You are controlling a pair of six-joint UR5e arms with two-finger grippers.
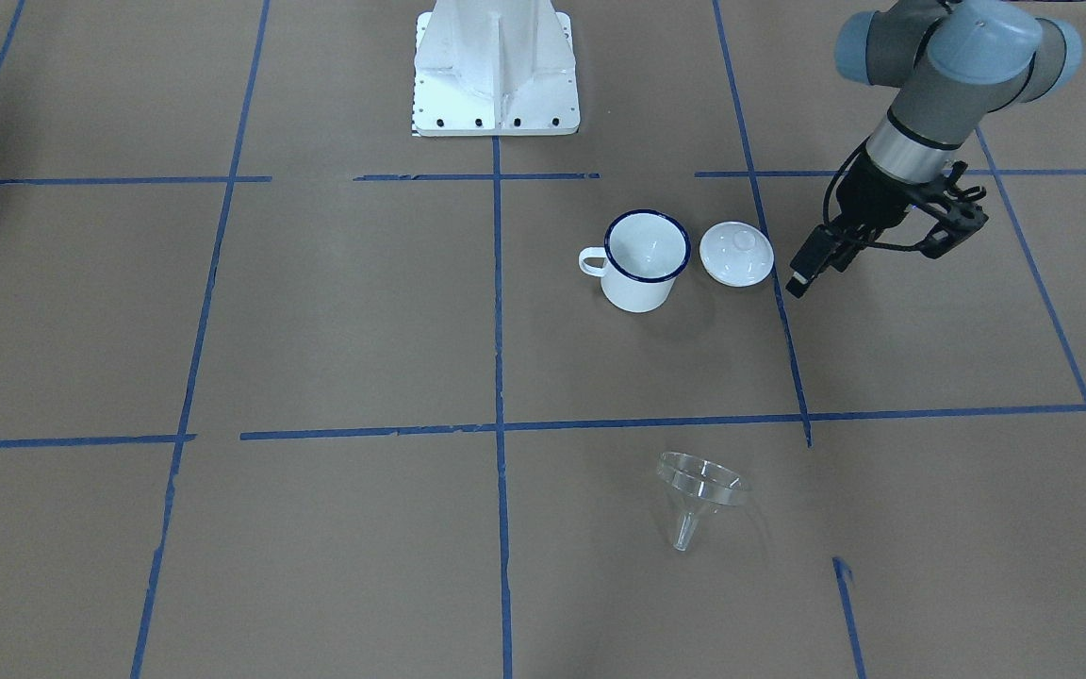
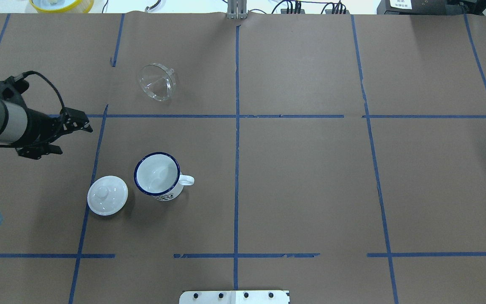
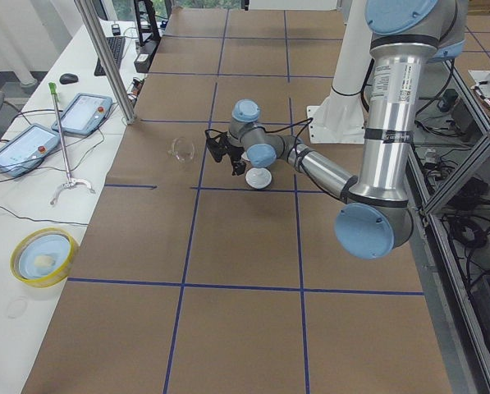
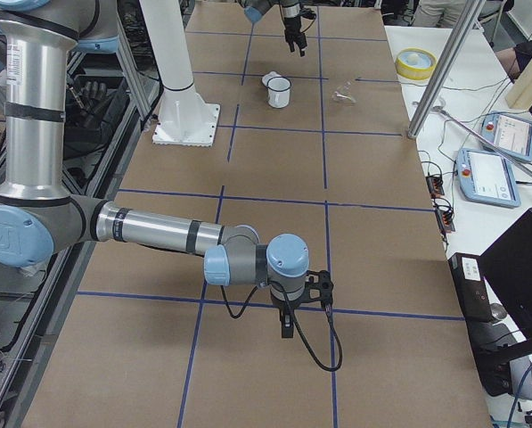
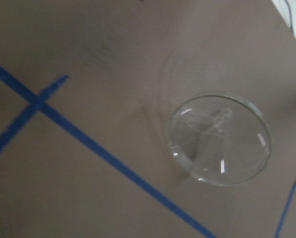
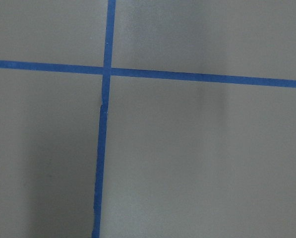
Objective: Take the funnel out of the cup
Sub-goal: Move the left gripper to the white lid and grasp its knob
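Observation:
The clear funnel (image 1: 699,486) lies on its side on the brown paper, well apart from the cup; it also shows in the overhead view (image 2: 157,82) and the left wrist view (image 5: 219,139). The white cup (image 1: 645,259) with a dark blue rim stands upright and empty (image 2: 157,175). My left gripper (image 2: 76,133) hovers off the cup's side, beyond the lid, and looks open and empty (image 1: 845,264). My right gripper (image 4: 288,325) hangs far away near the table's other end, and I cannot tell whether it is open or shut.
A white round knobbed lid (image 2: 107,195) lies right beside the cup, between it and my left gripper. The white robot base (image 1: 496,66) stands behind the cup. A yellow bowl (image 2: 61,4) sits past the table's far edge. Blue tape lines cross the paper.

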